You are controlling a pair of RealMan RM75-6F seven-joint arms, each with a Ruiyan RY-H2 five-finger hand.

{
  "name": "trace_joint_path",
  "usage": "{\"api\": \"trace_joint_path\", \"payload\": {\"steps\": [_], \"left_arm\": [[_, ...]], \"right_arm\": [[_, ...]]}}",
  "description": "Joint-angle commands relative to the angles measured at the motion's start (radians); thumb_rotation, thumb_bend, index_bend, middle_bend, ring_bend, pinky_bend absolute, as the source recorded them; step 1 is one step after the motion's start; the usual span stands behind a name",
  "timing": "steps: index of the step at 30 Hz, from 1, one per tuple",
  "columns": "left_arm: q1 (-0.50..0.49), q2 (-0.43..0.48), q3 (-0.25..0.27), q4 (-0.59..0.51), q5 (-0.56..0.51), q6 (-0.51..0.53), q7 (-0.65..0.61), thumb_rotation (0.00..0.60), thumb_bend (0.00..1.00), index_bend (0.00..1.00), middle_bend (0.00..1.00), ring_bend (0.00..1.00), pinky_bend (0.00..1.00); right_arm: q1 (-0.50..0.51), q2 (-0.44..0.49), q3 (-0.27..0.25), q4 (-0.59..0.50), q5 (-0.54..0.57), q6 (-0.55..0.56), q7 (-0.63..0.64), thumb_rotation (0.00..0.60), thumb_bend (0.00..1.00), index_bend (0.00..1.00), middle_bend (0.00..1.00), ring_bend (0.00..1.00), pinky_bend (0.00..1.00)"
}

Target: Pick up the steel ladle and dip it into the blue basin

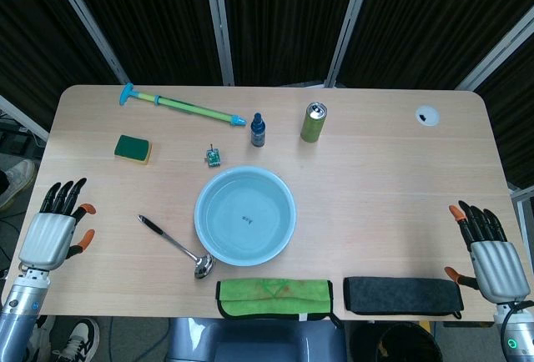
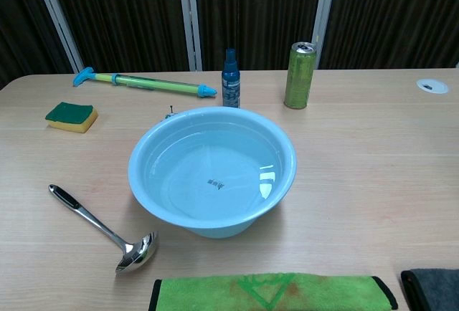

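Observation:
The steel ladle [image 1: 175,247] [image 2: 104,228] lies flat on the table, left of the basin, with its black-tipped handle pointing far left and its bowl near the front edge. The blue basin [image 1: 212,191] [image 2: 283,157] stands at the table's middle and holds water. My left hand [image 1: 57,227] hovers at the left front edge, fingers spread, holding nothing, well left of the ladle handle. At the right front edge my right hand [image 1: 486,248] is likewise spread and empty. Neither hand shows in the chest view.
A green cloth [image 1: 274,290] [image 2: 272,293] and a dark grey cloth [image 1: 402,294] lie along the front edge. Behind the basin are a water syringe toy [image 1: 182,107], a green-yellow sponge [image 1: 133,148], a small blue bottle [image 1: 258,129], a green can [image 1: 314,122] and a small clip [image 1: 214,157].

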Motion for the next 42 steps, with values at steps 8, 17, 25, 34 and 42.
{"api": "trace_joint_path", "payload": {"steps": [8, 17, 25, 34, 42], "left_arm": [[-0.028, -0.033, -0.011, 0.037, -0.036, -0.066, 0.017, 0.6, 0.3, 0.41, 0.0, 0.0, 0.0], [-0.083, -0.1, -0.021, 0.098, -0.067, -0.162, 0.021, 0.6, 0.21, 0.38, 0.0, 0.0, 0.0], [-0.135, -0.181, -0.02, 0.138, -0.089, -0.246, 0.077, 0.6, 0.21, 0.43, 0.0, 0.0, 0.0], [-0.176, -0.268, -0.007, 0.18, -0.103, -0.31, 0.138, 0.6, 0.23, 0.42, 0.0, 0.0, 0.0], [-0.204, -0.342, 0.0, 0.241, -0.117, -0.35, 0.177, 0.6, 0.24, 0.44, 0.0, 0.0, 0.0]], "right_arm": [[0.0, 0.005, 0.002, 0.001, 0.0, 0.002, 0.018, 0.6, 0.0, 0.0, 0.0, 0.0, 0.0], [0.016, 0.007, 0.008, 0.007, 0.018, -0.03, 0.033, 0.6, 0.0, 0.0, 0.0, 0.0, 0.0], [0.019, 0.018, 0.005, 0.01, 0.008, -0.033, 0.071, 0.6, 0.0, 0.0, 0.0, 0.0, 0.0], [0.019, 0.031, 0.002, 0.019, 0.007, -0.035, 0.106, 0.6, 0.0, 0.0, 0.0, 0.0, 0.0], [0.02, 0.042, 0.009, 0.028, 0.02, -0.038, 0.141, 0.6, 0.0, 0.0, 0.0, 0.0, 0.0]]}}
